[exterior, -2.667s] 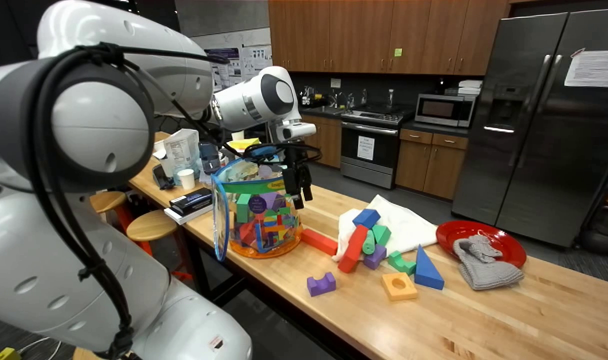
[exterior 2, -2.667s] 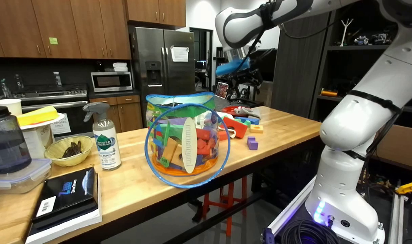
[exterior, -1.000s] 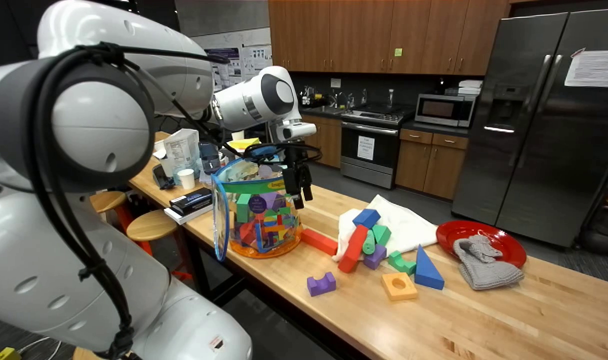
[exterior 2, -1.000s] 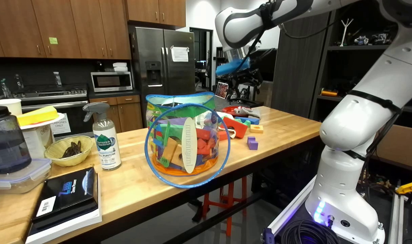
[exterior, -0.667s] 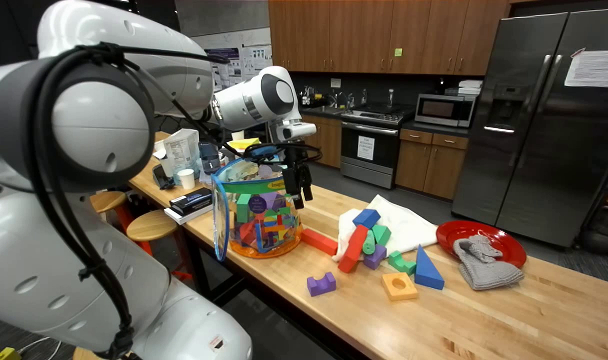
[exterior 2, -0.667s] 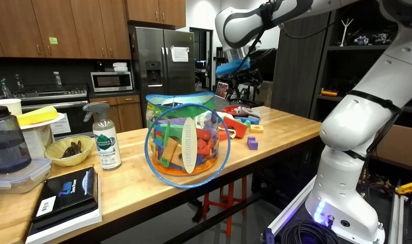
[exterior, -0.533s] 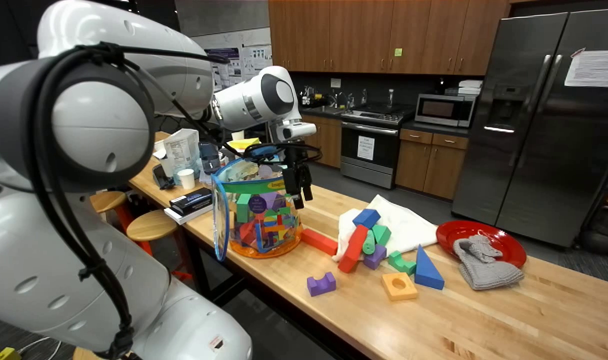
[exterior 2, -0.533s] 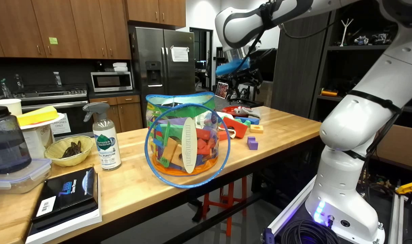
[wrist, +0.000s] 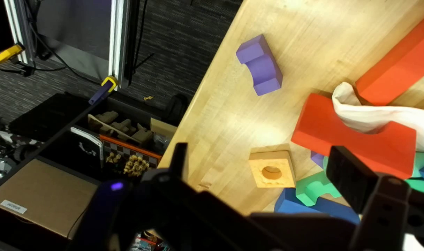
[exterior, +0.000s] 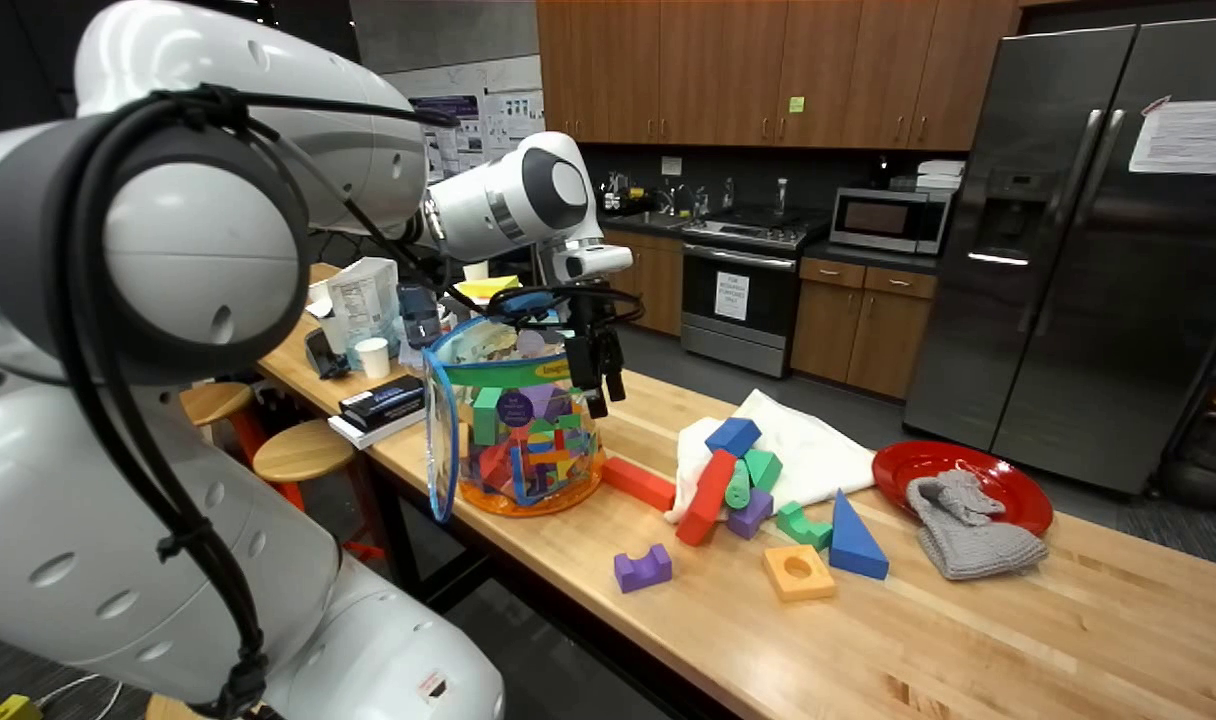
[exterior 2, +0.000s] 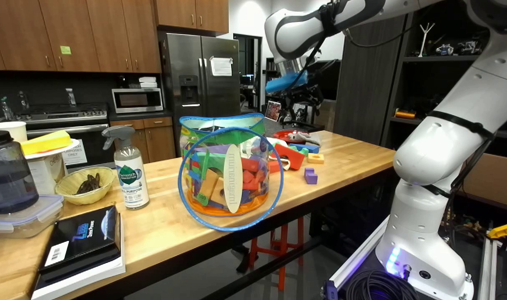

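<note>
Orange square block (wrist: 272, 162) is lying on the wooden table (wrist: 226, 122), well below your gripper (wrist: 259, 151), whose fingers (wrist: 349, 177) are spread wide apart fwiw. In the wrist view, going from that block, you've got a purple arch block (wrist: 262, 66) at 12 o'clock, a red arch block (wrist: 362, 144) at 2 with white cloth (wrist: 400, 115) at its notch, green arch block (wrist: 308, 186) plus blue triangular block (wrist: 290, 204) around 4
</note>
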Robot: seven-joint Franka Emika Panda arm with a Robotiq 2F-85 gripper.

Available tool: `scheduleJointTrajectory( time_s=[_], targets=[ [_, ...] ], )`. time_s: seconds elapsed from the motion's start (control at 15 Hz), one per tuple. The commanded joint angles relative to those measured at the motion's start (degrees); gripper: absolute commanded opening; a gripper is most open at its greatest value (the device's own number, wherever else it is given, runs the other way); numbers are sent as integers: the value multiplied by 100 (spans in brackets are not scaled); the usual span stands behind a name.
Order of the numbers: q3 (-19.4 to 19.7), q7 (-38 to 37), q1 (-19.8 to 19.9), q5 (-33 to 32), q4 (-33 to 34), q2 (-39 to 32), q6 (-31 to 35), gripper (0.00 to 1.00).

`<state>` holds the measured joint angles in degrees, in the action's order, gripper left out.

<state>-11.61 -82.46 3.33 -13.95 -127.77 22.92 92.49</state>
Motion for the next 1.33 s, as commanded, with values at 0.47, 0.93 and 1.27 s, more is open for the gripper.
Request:
scheduleJointTrajectory(
  time_s=[0.47, 0.93, 1.27],
  targets=[
    [10, -106, -178, 27, 83, -97, -7, 100],
    [94, -265, -214, -27, -149, -138, 582, 100],
    [223, -416, -185, 44, -717, -147, 1094, 100]
  ],
)
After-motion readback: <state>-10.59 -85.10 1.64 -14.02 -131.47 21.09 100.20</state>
